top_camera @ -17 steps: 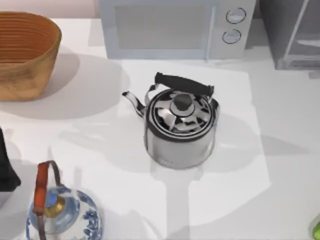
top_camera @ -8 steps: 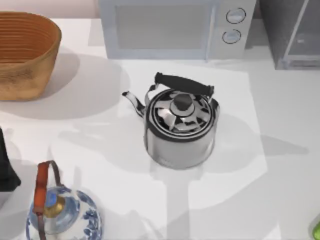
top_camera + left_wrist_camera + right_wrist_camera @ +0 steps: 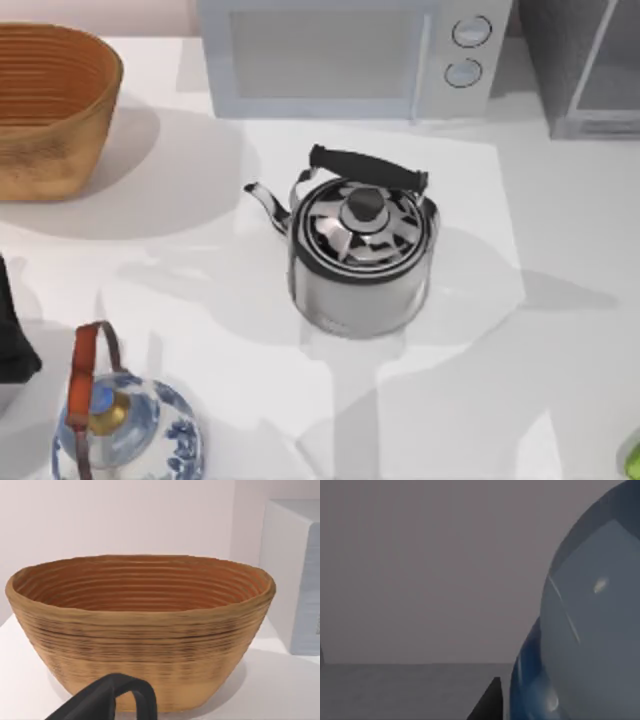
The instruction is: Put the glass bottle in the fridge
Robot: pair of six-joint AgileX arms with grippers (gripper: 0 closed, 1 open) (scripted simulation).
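Note:
The glass bottle [image 3: 585, 630], blue and see-through, looms very close in the right wrist view. My right gripper [image 3: 520, 707] is shut on it, with one dark fingertip [image 3: 490, 700] against its side. Behind the bottle are a plain grey wall and a grey floor. The fridge [image 3: 545, 40], dark grey with a pale frame and a slim bar, stands at the table's back right in the top view. My left gripper [image 3: 107, 700] stays parked at the table's left edge [image 3: 12, 330], facing the basket.
A steel kettle [image 3: 362, 255] stands mid-table. A woven basket [image 3: 50, 105] sits at the back left, and a microwave [image 3: 340, 55] with two knobs at the back middle. A blue-and-white teapot [image 3: 125, 425] is at the front left. A green thing [image 3: 632, 460] is at the front right edge.
A pale shape seen inside the fridge's frame in the top view has gone from sight. The arm's shadow on the table's front right has shifted. The left arm has not moved.

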